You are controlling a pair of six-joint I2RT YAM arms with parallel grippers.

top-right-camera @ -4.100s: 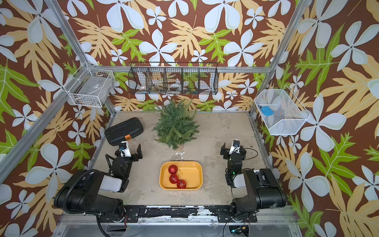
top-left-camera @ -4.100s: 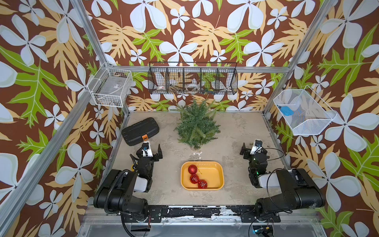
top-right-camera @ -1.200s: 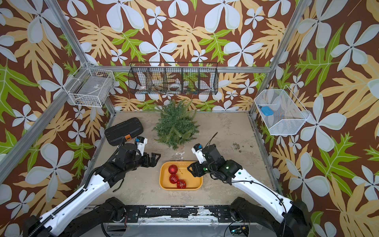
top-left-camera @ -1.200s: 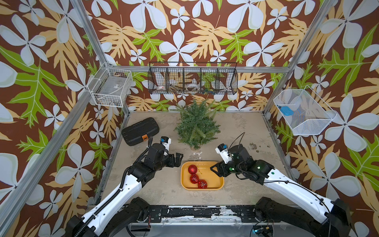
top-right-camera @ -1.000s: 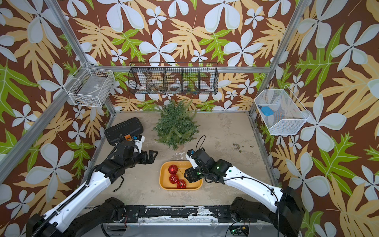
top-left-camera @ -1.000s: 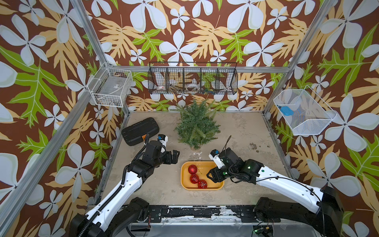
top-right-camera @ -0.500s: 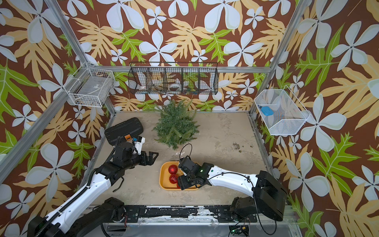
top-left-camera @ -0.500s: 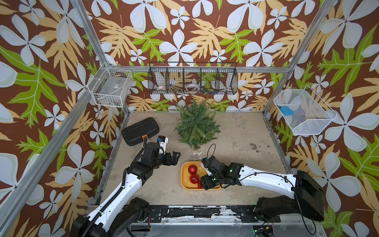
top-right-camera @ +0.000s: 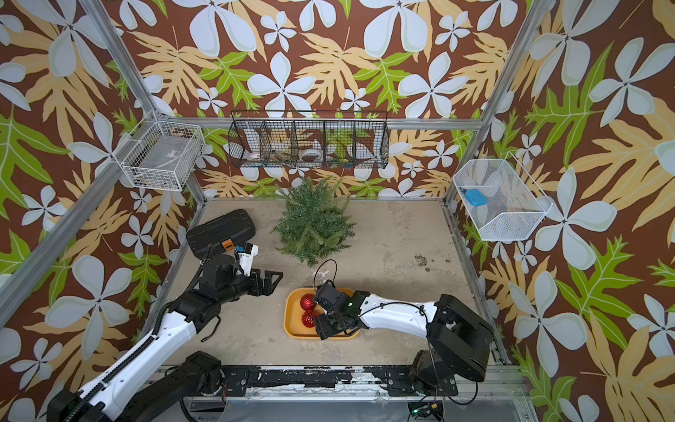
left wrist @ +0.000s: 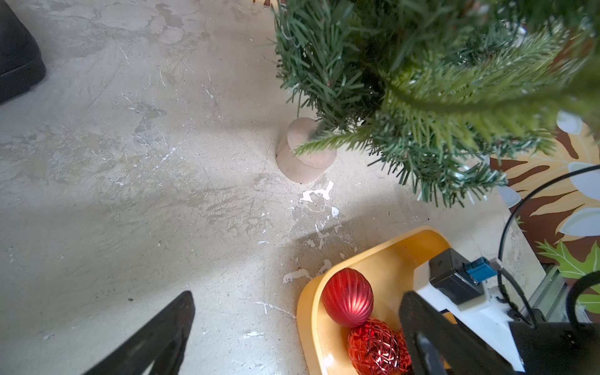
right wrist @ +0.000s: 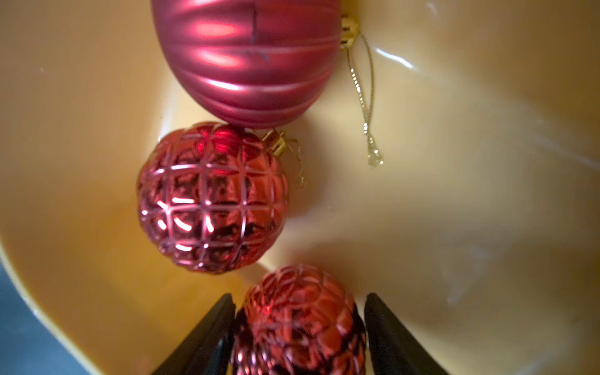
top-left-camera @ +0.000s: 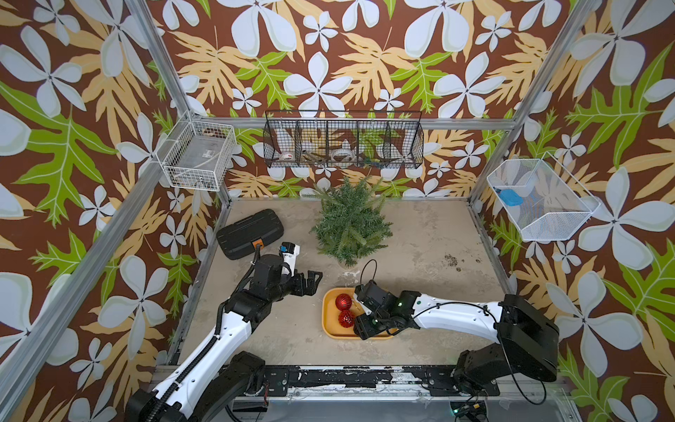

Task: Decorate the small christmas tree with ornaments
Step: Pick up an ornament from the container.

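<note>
The small christmas tree (top-left-camera: pixel 349 223) (top-right-camera: pixel 314 223) stands at the back middle; its low branches (left wrist: pixel 438 81) fill part of the left wrist view. Three red ornaments lie in the yellow tray (top-left-camera: pixel 326 321) (right wrist: pixel 454 162): a ribbed one (top-left-camera: pixel 343 301) (right wrist: pixel 250 58), a faceted one (top-left-camera: pixel 345 318) (right wrist: pixel 211 198) and another faceted one (right wrist: pixel 298 318). My right gripper (right wrist: pixel 299 298) (top-left-camera: pixel 365 327) is down in the tray, closing on that last ornament, which hides under it in both top views. My left gripper (top-left-camera: pixel 314 283) (left wrist: pixel 297 295) hangs wide open and empty, left of the tray.
A black case (top-left-camera: pixel 250 234) lies at the back left of the table. The tree stands on a round tan base (left wrist: pixel 303 152). Wire baskets hang on the left wall (top-left-camera: pixel 197 155), back wall (top-left-camera: pixel 343 144) and right wall (top-left-camera: pixel 540 199). The right arm's cable (top-left-camera: pixel 369 272) loops above the tray.
My right arm has swung left and down into the tray, and its jaws have come in around the front faceted ornament. The left arm has swung in toward the middle and stays open.
</note>
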